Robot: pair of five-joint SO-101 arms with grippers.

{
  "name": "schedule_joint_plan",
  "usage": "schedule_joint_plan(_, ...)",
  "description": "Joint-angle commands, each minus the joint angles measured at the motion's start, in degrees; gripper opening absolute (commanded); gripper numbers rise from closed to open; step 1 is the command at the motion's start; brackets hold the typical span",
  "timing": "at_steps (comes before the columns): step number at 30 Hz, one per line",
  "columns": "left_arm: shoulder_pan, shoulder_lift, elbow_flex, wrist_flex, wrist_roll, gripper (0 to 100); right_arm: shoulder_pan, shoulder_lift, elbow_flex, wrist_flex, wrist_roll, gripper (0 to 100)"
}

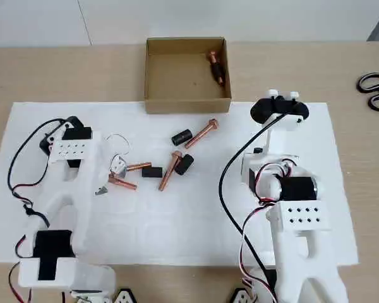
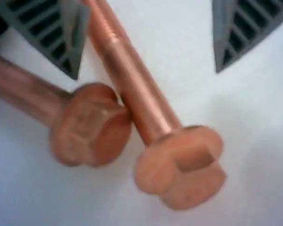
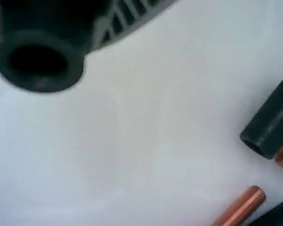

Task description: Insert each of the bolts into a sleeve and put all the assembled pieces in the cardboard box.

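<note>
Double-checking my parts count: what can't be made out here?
Right wrist view: smooth copper bolt shaft, head cut off by the edge.
Left wrist view: hex-head copper bolt, tip cut off by the edge.
High view: black-sleeved copper bolt in brown cardboard box, too small to judge seating.

Left arm (image 1: 63, 189), right arm (image 1: 297, 233): white printed shells, blocky black motors (image 1: 297, 187) at the joints. Thick black cable (image 1: 221, 183), thin red and white wires (image 1: 247, 230). Hole-grid plates (image 1: 306, 218). Left arm's fingers (image 2: 42, 23) grey, ribbed with slots.
</note>
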Motion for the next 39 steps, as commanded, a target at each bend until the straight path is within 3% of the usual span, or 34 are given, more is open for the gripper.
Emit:
schedule_joint_plan(1,-0.35,-0.18,-0.31,-0.70,0.18,18,0.31,-2.07,-0.35,-1.45,0.35,0.5)
schedule_joint_plan(10,-4.40,-0.18,1.89,-3.60,0.18,18,0.31,-2.07,-0.35,-1.45,0.35,0.5)
schedule_joint_plan(19,-4.22,-0.18,2.07,-7.65,0.88,18,0.31,-2.07,-0.35,-1.36,0.35,0.5)
schedule_joint_plan(25,-4.31,1.85,2.07,-6.24,2.55,18,0.31,-2.07,-0.35,-1.10,0.35,0.5)
schedule_joint_plan(32,-5.71,11.25,-0.13,-5.63,2.55,0,0.31,-2.07,-0.35,-1.27,0.35,0.5)
schedule_joint_plan(39,-3.69,15.47,-8.40,1.85,2.55,1,0.31,-2.07,-0.53,-1.36,0.35,0.5)
